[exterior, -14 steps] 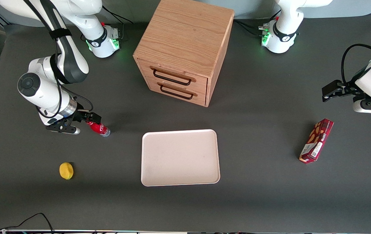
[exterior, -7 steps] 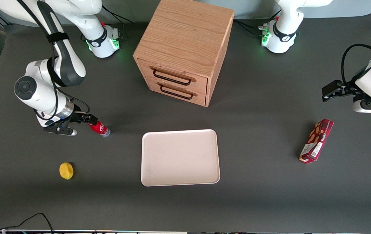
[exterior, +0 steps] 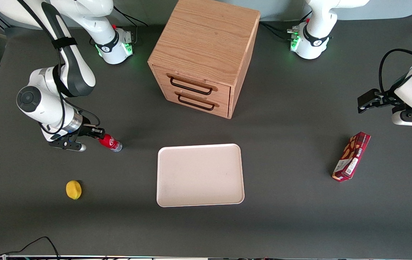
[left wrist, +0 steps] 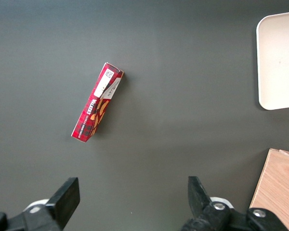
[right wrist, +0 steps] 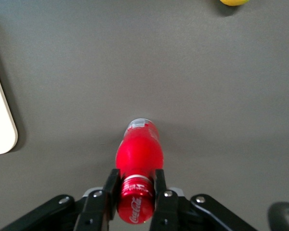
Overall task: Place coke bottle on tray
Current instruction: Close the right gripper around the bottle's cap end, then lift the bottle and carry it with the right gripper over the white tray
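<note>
While the pincer (right wrist: 137, 188) sits clamped on the cap end of the coke bottle (exterior: 110, 142), the bottle stands upright w/ its clear base down on the surface (exterior: 299, 202), toward the working arm's end and well apart from the tray (exterior: 200, 175). Risk here: the grip's only on the narrow neck, so the body could swing or slip out on the lift, and a bottle set tilted on the tray may topple or roll. A low carry could also clip the tray's rim. Vs. a sec ago: arm has come down a bit, bottle still upright, base approx. same spot. Lemon (exterior: 73, 189) and snack box (exterior: 351, 156) unchanged.
</note>
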### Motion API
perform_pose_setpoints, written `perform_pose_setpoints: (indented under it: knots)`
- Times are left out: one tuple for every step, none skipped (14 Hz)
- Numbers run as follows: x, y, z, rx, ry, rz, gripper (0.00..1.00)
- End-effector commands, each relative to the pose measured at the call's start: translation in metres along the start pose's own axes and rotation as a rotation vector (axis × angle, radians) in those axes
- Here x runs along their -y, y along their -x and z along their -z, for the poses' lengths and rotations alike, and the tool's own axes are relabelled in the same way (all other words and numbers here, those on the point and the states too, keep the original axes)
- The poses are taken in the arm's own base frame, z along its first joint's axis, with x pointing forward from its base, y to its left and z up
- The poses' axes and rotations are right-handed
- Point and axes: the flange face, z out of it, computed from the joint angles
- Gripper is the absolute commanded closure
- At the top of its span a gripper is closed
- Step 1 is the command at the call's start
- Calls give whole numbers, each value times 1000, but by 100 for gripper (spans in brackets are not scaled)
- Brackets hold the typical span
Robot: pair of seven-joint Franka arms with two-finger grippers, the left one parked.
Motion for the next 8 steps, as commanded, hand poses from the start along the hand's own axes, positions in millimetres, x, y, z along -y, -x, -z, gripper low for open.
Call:
perform_pose_setpoints:
  knots:
    - [1,1,2,-4,-19,13,91]
    - [4,0,6,-9,-20,11,97]
    - [6,-3,17,-14,-20,10,100]
    - [11,-8,38,-17,-20,16,100]
    - [21,-14,67,-11,-18,32,100]
    - [26,-21,101,-17,-20,40,100]
    - [34,-27,137,-35,-26,52,100]
    - [47,-29,172,-55,-26,75,100]
